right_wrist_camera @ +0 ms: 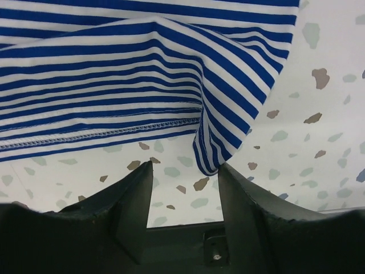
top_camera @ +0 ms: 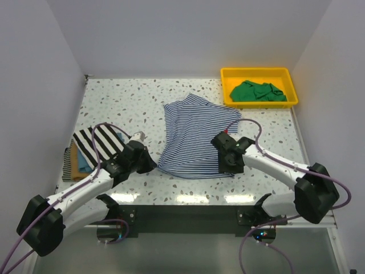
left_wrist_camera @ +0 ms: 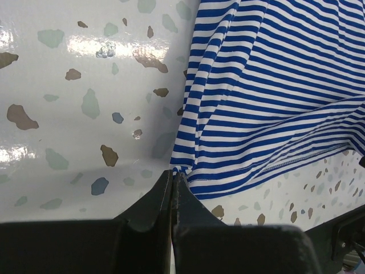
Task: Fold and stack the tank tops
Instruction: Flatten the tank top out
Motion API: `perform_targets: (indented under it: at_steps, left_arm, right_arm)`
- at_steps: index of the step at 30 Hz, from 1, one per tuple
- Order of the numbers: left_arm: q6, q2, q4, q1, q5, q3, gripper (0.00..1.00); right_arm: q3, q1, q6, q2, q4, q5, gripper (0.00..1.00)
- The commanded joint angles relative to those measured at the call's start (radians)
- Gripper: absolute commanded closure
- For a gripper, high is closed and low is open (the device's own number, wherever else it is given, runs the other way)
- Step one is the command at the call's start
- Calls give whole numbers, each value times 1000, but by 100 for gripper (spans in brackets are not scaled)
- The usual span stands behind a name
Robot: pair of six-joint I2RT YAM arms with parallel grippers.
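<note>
In the top view the wrist housing hides the fingertips of the right tool [right_wrist_camera: 185, 177] at the thin-striped tank top's [top_camera: 191, 134] near right corner. Left of that top, the bold-striped tank top [top_camera: 100, 142] covers all but slivers of the blue one [top_camera: 84, 164] and the tan one [top_camera: 71, 165]. Both wrist views crop the thin-striped tank top at their edges.
</note>
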Motion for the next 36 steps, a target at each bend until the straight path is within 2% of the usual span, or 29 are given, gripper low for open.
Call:
perform_targets:
  at_steps: [1,5,8,12,16,22,26,31,33,34,35,36]
  left_arm:
    - [-18,-1,-13,3,-1,-3,100]
    - [-12,-10,-17,3,-21,1,100]
    - [-4,-6,-22,3,-24,9,100]
    - [5,-1,-28,3,-25,17,100]
    - [5,-12,-57,4,-45,23,100]
    - [4,-27,-74,6,-67,24,100]
    - [2,-20,-60,6,-56,18,100]
    - [4,-20,-56,6,-54,17,100]
    - [2,-20,-53,6,-51,14,100]
    - [2,-23,-51,6,-50,15,100]
    - [2,-24,-50,6,-50,15,100]
    - [2,-23,-51,6,-50,21,100]
  right_arm:
    - [-25,-1,110,-97,-21,53,46]
    - [-80,-4,215,-233,-68,152,44]
    - [-121,-21,252,-285,-76,168,47]
    - [-174,-45,266,-265,-25,146,56]
    - [-221,-61,301,-234,2,146,56]
    - [-298,-93,330,-277,41,122,55]
    - [-335,-98,339,-254,129,71,52]
    - [-355,-98,370,-273,188,53,52]
    - [-362,-98,373,-282,187,59,58]
    - [-362,-98,376,-288,182,60,65]
    - [-364,-98,378,-292,173,60,81]
    - [-362,-98,378,-297,168,63,91]
